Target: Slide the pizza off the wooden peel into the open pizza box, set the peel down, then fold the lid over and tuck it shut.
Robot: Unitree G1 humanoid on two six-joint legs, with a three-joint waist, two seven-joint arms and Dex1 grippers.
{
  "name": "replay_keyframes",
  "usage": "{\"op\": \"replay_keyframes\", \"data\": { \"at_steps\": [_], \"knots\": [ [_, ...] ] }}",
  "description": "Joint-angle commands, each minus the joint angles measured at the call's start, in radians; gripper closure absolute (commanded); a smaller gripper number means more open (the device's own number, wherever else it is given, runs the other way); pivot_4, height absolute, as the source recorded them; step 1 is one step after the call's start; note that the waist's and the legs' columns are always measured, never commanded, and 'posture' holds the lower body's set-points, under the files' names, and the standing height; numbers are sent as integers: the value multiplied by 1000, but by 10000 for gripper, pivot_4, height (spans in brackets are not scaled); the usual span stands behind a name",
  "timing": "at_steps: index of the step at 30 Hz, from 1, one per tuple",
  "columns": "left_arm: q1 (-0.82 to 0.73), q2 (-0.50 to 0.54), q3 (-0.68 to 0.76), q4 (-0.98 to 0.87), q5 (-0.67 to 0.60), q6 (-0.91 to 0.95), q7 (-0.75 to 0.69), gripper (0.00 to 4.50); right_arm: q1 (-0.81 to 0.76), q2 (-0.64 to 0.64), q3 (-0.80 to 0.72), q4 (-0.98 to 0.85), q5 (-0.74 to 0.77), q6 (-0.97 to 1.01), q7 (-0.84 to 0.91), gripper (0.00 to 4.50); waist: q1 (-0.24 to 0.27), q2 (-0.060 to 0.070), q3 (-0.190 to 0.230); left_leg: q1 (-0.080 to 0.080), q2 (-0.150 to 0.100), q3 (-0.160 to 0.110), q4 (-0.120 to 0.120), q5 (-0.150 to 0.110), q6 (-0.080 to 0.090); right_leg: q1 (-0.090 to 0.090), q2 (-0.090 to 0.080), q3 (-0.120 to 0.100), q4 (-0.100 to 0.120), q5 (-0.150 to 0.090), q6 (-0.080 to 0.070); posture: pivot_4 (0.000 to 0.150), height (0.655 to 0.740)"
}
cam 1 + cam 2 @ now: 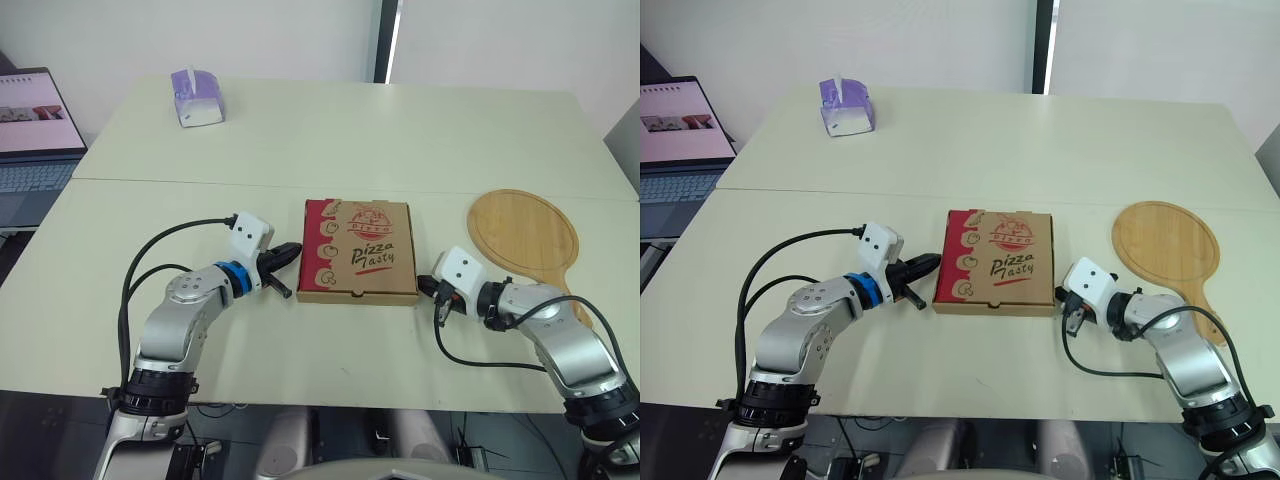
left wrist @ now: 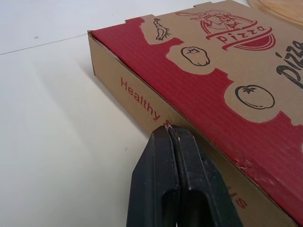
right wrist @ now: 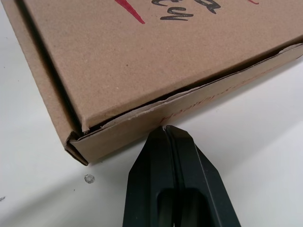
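A laptop [image 1: 30, 140] sits open off the far left edge of the counter [image 1: 400, 130], and a purple tissue box [image 1: 197, 97] stands on the counter's far left part. Nearer, the left gripper [image 1: 288, 254] reaches in from the left. Its fingers [image 2: 161, 189] are pressed together with nothing between them, and their tips rest against the left side wall of the pizza box [image 1: 360, 250]. The box lies flat at the middle of the counter with its printed lid facing up. The right gripper [image 1: 424, 286] comes in from the right, its fingers [image 3: 165, 189] also closed on nothing, with the tips just at the box's right side wall near the near corner, where the lid edge sits slightly raised over the flap. The wooden peel [image 1: 525, 235] lies flat to the right of the box, apart from it, with its handle pointing toward the near right
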Motion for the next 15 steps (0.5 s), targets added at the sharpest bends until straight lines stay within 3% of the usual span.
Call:
{"op": "replay_keyframes", "data": {
  "at_steps": [1, 7, 15],
  "knots": [
    [6, 2, -26, -56, -24, -1, -31, 45000, -6, -9, -14, -27, 12, -12, 11, 44869, 0, 0, 0, 0, 0, 0, 0, 0, 0, 0, 0, 0, 0, 0, 0, 1500, 7251],
    [8, 101, 64, -52, -20, -6, -38, 45000, 0, -64, -93, -14, 39, -42, 40, 44869, -1, 0, 0, 0, 0, 0, 0, 0, 0, 0, 0, 0, 0, 0, 0, 1500, 7251],
    [92, 315, 196, 4, 50, -41, -22, 45000, 107, -208, -338, 128, 60, -274, 113, 44869, 0, 0, 0, 0, 0, 0, 0, 0, 0, 1, 0, 0, -1, 0, 0, 1500, 7251]
  ]
}}
